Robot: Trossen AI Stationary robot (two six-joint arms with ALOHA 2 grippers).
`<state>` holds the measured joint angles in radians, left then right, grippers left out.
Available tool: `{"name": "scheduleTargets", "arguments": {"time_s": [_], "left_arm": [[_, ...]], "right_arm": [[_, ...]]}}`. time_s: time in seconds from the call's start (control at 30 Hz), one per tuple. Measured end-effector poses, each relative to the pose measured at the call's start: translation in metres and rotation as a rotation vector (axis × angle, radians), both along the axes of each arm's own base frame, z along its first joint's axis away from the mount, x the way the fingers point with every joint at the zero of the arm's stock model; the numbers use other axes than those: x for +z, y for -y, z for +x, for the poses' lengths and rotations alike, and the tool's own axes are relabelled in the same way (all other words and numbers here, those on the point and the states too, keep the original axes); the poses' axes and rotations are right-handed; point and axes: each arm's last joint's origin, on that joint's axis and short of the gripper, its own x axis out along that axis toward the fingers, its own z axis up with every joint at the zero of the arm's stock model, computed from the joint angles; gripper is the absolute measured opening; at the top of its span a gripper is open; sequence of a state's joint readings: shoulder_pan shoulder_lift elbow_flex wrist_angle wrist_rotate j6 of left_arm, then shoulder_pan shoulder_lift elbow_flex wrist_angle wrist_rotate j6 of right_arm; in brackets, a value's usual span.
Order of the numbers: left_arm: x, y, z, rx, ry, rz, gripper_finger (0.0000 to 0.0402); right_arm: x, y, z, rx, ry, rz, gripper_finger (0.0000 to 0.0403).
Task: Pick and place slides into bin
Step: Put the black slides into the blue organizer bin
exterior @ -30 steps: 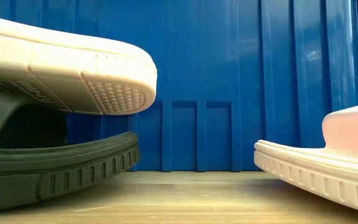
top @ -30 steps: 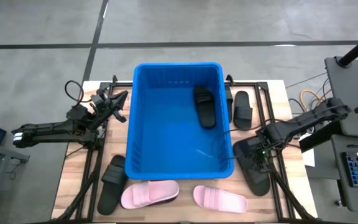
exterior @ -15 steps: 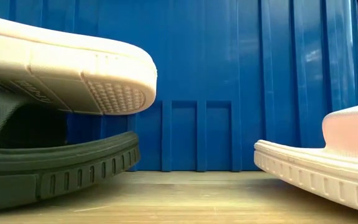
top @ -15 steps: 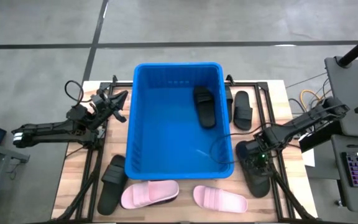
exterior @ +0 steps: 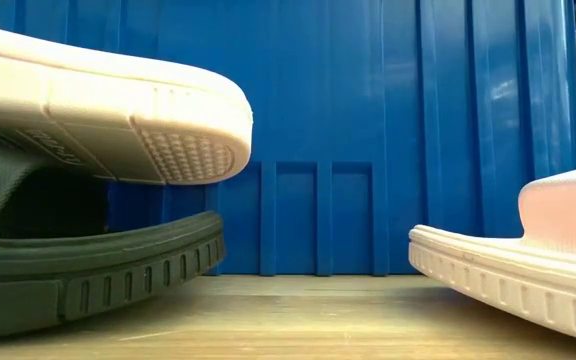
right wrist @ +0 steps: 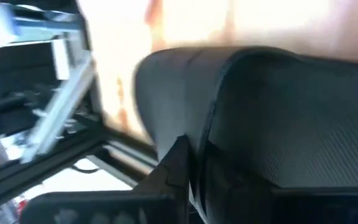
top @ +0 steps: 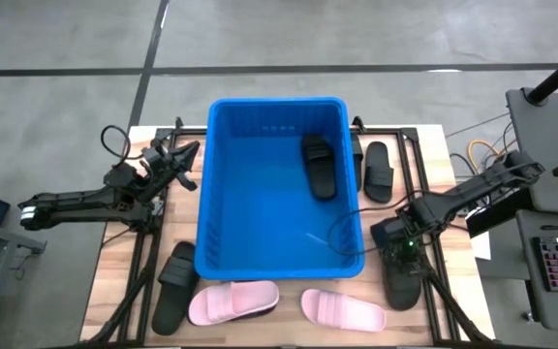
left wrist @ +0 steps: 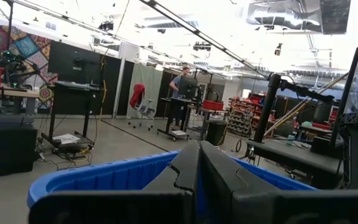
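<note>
The right gripper (top: 402, 242) has its jaws clamped on the black slide (top: 402, 271) lying on the bench (top: 114, 281) beside the blue bin's (top: 279, 107) right wall. This looks like the grasp step; next comes lifting it over the rim (one black slide (top: 319, 165) already lies inside). Its long axis runs roughly parallel to that wall. The left gripper (top: 184, 160) waits with jaws together, left of the bin.

**Even overhead light, a washed-out wrist view**

The high view is evenly lit and sharp, with soft shadows beside the bin (top: 279, 184). At table height the nearest pink slide (exterior: 108, 110) looms large and soft. The left wrist view blows out at the ceiling lights; the right wrist view is blurred, pale glare above.
</note>
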<state>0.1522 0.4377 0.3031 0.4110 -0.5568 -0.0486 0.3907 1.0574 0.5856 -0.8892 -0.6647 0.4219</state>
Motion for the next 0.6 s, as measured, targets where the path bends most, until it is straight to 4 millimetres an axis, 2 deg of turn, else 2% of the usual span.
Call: {"name": "scheduleTargets", "arguments": {"time_s": [0.13, 0.3, 0.6], "left_arm": [[0.000, 0.000, 0.000, 0.000, 0.000, 0.000, 0.0000], [0.000, 0.000, 0.000, 0.000, 0.001, 0.000, 0.0000], [0.000, 0.000, 0.000, 0.000, 0.003, 0.000, 0.0000]], "right_arm": [[0.023, -0.003, 0.005, 0.005, 0.042, 0.034, 0.0012], [0.064, -0.004, 0.008, 0.018, 0.118, 0.060, 0.0012], [0.150, -0.001, 0.004, 0.002, 0.290, 0.084, 0.0012]]}}
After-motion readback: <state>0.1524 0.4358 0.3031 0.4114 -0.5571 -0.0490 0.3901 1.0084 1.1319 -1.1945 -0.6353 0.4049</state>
